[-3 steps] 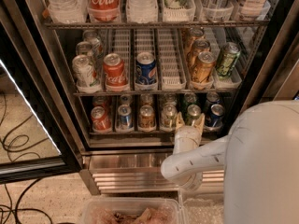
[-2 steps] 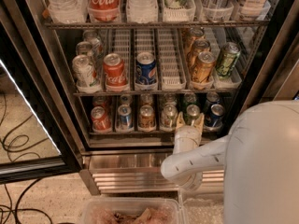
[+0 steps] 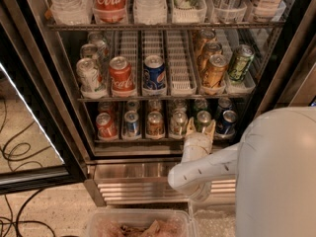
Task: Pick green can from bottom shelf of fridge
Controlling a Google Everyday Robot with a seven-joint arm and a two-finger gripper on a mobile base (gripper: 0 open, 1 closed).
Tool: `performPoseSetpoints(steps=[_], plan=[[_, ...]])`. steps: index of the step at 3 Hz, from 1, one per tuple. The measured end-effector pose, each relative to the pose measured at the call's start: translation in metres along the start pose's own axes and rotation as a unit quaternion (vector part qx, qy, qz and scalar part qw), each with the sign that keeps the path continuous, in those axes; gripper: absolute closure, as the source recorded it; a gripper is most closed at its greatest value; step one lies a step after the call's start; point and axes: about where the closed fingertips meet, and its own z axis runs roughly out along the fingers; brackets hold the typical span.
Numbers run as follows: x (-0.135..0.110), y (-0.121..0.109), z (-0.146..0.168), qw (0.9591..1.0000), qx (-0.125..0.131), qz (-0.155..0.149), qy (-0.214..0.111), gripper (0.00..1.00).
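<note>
The cream gripper (image 3: 200, 127) stood released at the front of the bottom shelf (image 3: 143, 141), its two tapered fingers (image 3: 190, 127) spread either side of the green can (image 3: 203, 117); whether they touched it could not be told. That silver-topped can stood upright between a silvery can (image 3: 178, 122) and a blue can (image 3: 228, 121), above the ribbed steel base of the fridge (image 3: 133, 181).

The bottom shelf (image 3: 133, 141) shows 6 front-row cans, 1 being the green can (image 3: 202, 116), with 1 gripper (image 3: 201, 128) before it.
</note>
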Motion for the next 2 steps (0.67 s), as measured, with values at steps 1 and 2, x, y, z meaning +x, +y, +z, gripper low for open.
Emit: performPoseSetpoints(steps=[1,2], plan=[[0.0,0.0,0.0,1.0,0.0,0.0,0.0,0.68],[0.0,0.0,0.0,1.0,0.0,0.0,0.0,0.81]])
